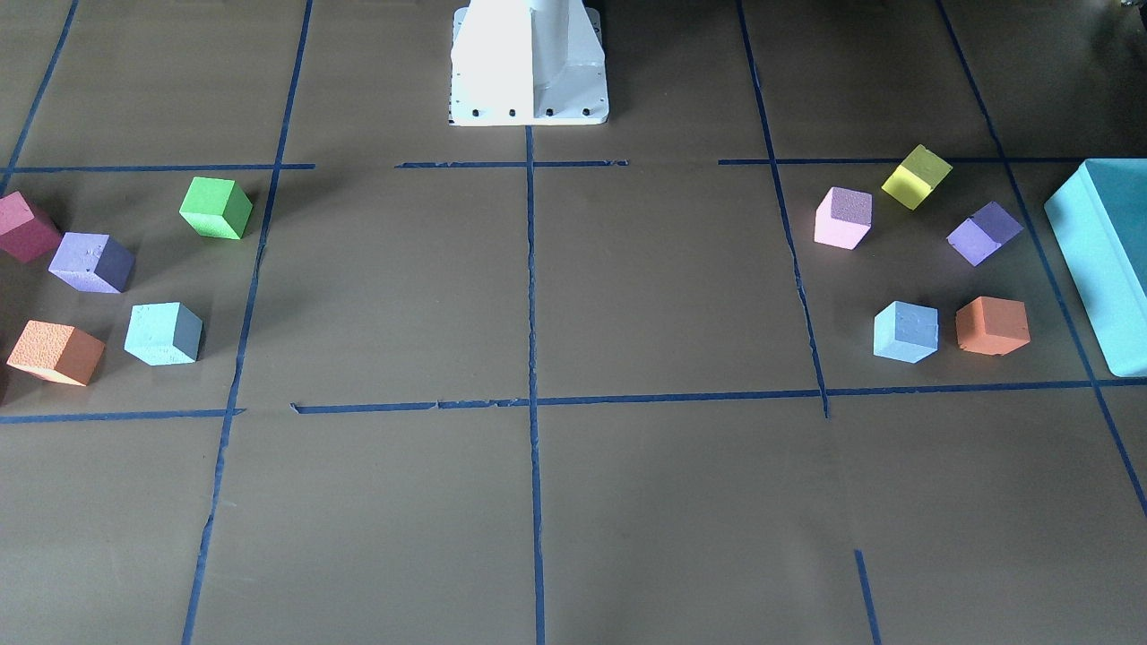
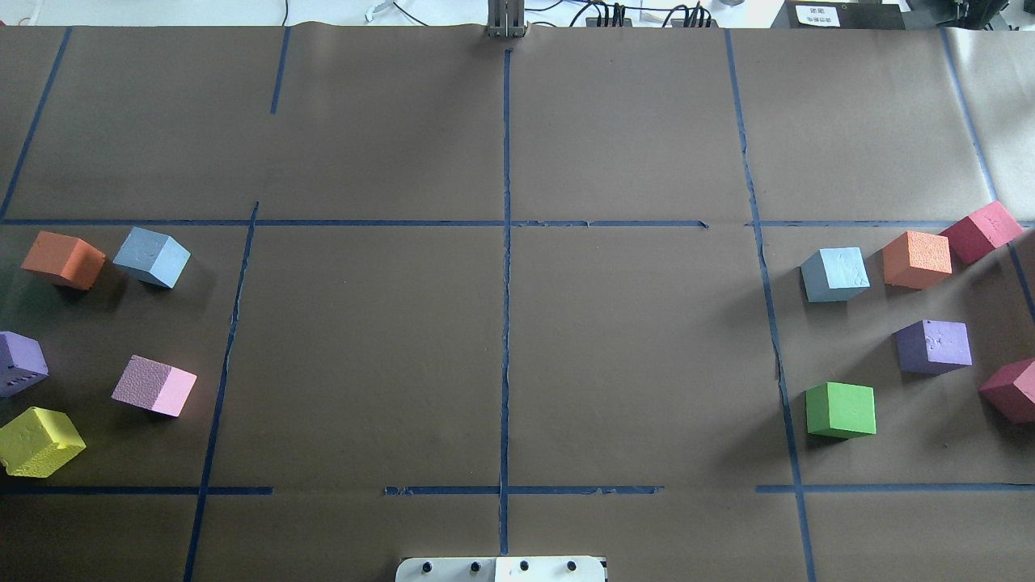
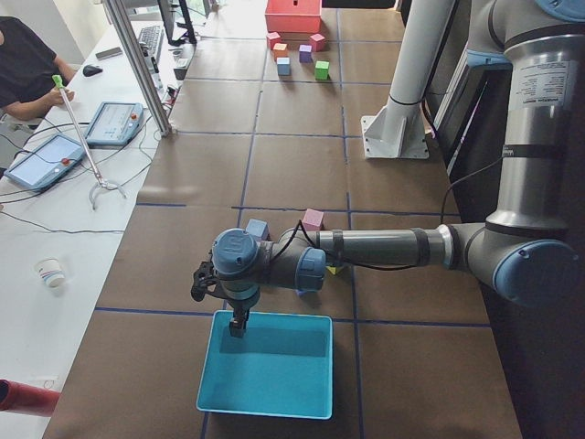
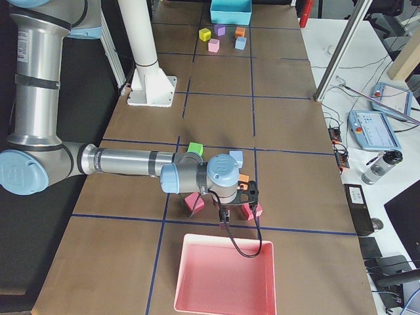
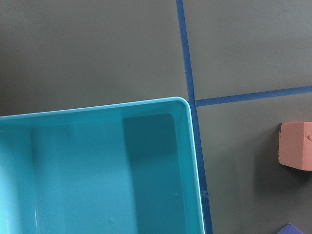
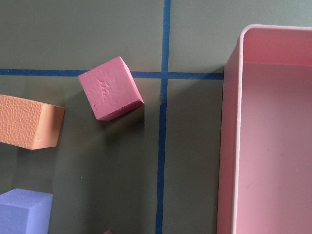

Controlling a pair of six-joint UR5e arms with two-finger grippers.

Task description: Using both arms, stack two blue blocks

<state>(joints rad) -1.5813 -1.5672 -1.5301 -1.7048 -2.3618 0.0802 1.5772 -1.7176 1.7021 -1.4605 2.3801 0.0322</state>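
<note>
Two pale blue blocks lie far apart on the brown table. One blue block sits on my left side beside an orange cube; it also shows in the front view. The other blue block sits on my right side, also in the front view. My left gripper hangs over the edge of the teal box, away from the blocks. My right gripper hangs over red cubes near the pink tray. I cannot tell whether either is open or shut.
Orange, purple, pink and yellow cubes lie on my left. Orange, purple, green and red cubes lie on my right. The white pedestal stands at the table's middle.
</note>
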